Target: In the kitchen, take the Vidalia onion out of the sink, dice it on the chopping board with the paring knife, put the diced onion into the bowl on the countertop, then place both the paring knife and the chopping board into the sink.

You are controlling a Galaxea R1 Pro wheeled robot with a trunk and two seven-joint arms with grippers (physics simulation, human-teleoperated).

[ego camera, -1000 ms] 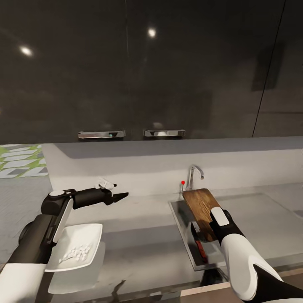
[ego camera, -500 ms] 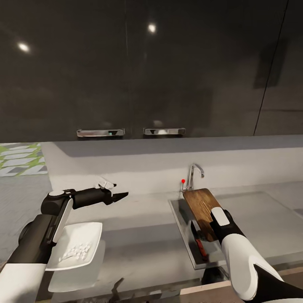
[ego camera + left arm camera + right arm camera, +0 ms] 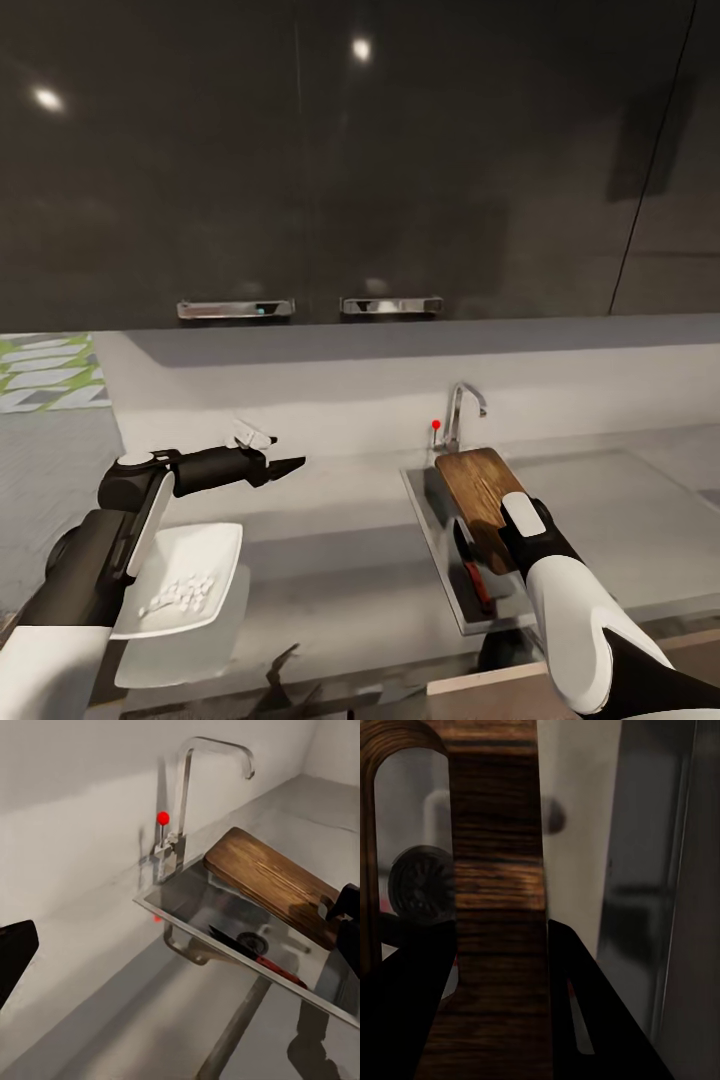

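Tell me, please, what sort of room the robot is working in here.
Most likely a kitchen: a steel sink with a curved chrome faucet set in a long grey countertop, dark cabinets above, and a wooden chopping board over the basin.

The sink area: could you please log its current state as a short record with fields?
sink: steel basin set in the countertop
chopping board: tilted, held in the air above the basin by the right gripper
paring knife: lying on the basin floor near the drain
right gripper: shut on the chopping board beside its slot handle
left gripper: free above the countertop, state unclear
bowl: on the countertop, holding white diced pieces
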